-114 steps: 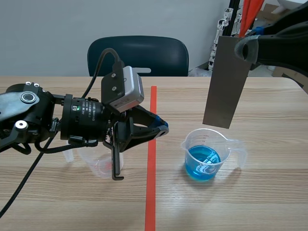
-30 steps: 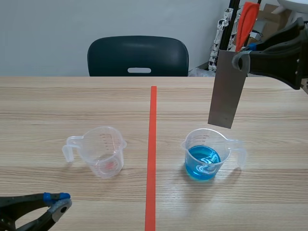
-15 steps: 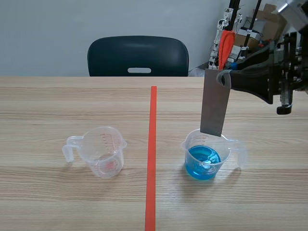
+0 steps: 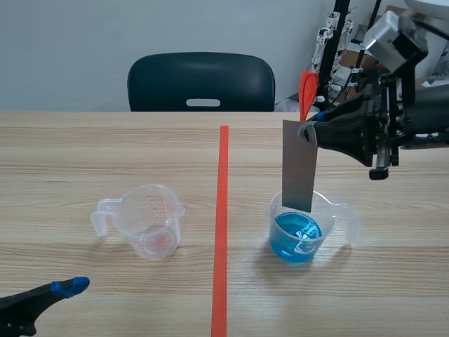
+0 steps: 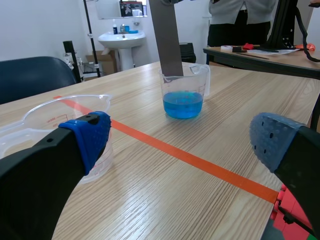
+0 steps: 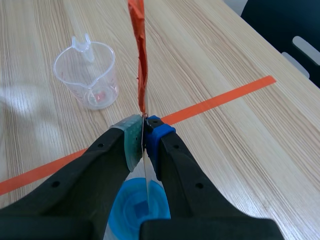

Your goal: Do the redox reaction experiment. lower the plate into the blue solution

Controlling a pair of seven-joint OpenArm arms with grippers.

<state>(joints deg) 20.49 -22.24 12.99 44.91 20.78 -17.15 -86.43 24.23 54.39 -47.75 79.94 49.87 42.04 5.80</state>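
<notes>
Above the blue-solution beaker [image 4: 330, 214], right pincer [image 6: 144, 132] clamped on the plate [image 4: 299, 165]; left pincer [image 5: 181, 137] apart, mostly cut off.

Your right arm [image 4: 414, 116] is matt black, with a silver-grey camera box [image 4: 394, 38] mounted on top and a small black bolt [image 4: 379, 170] sticking out underneath. Its jaws are two thick black fingers [image 6: 90, 170] that taper toward the tips. One pad [image 6: 132, 142] is grey-green and dotted, the other pad [image 6: 155, 134] blue. Your left arm [image 4: 24, 305] has the same thick black fingers [image 5: 40, 175], each capped with a blue pad [image 5: 89, 135] pitted with small round dots.
</notes>
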